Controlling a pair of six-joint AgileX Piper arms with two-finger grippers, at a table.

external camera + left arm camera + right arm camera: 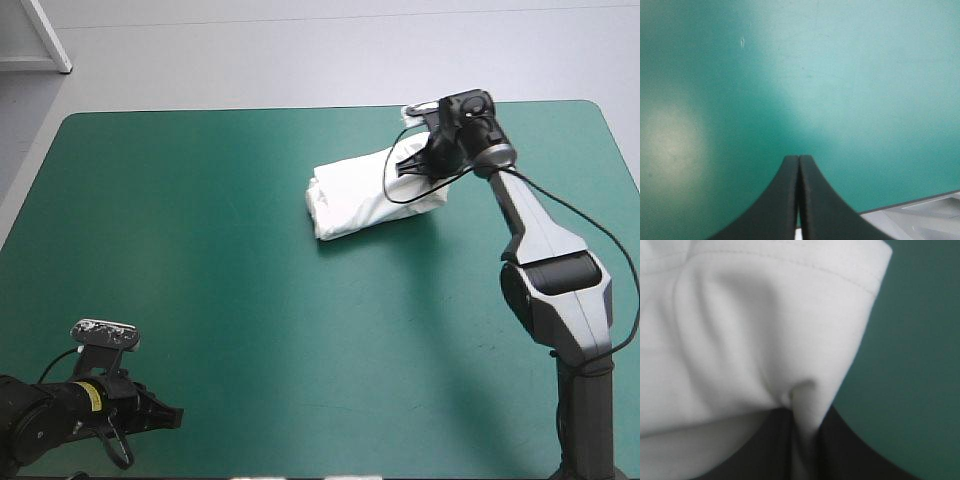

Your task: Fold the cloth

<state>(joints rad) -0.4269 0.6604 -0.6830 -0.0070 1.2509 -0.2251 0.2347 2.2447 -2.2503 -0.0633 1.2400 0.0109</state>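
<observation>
Surface: teal-green table cover (200,250), flat, bare over the near half and the left side.
Cloth: white short-sleeved T-shirt (355,195), a folded oblong bundle lying right of centre, toward the far edge. It sits slantwise, right end nearer that edge.
Right pincer: right gripper (418,165), 2 broad black fin fingers (765,450), clenched on the T-shirt at the bundle's right end. Wrist view shows a tuck of fabric pinched between them, with the stitched hem (840,272) just ahead.
Why there: my read is that an end grip lets 1 arm flip or drag that end over the rest, for a last fold or to square the bundle. Cannot tell how many layers are in the pinch.
Left pincer: left gripper (165,415), clamped on nothing, fingers meeting in 1 pointed arch. It is low over bare cover by the near left corner, well apart from the T-shirt.
Why parked: judged, it is out of the right arm's path, and 1 arm is enough for a bundle this compact.
Progress: mostly folded by the look of it, so probably a final fold or a tidy-up.
Around: nothing else on the cover in any of the 3 views.
In the way: nothing between either gripper and the cloth.
Risk: the gripped end is near the far edge, so a pull outward could carry cloth off the table. A partial-layer pinch could open the bundle.
</observation>
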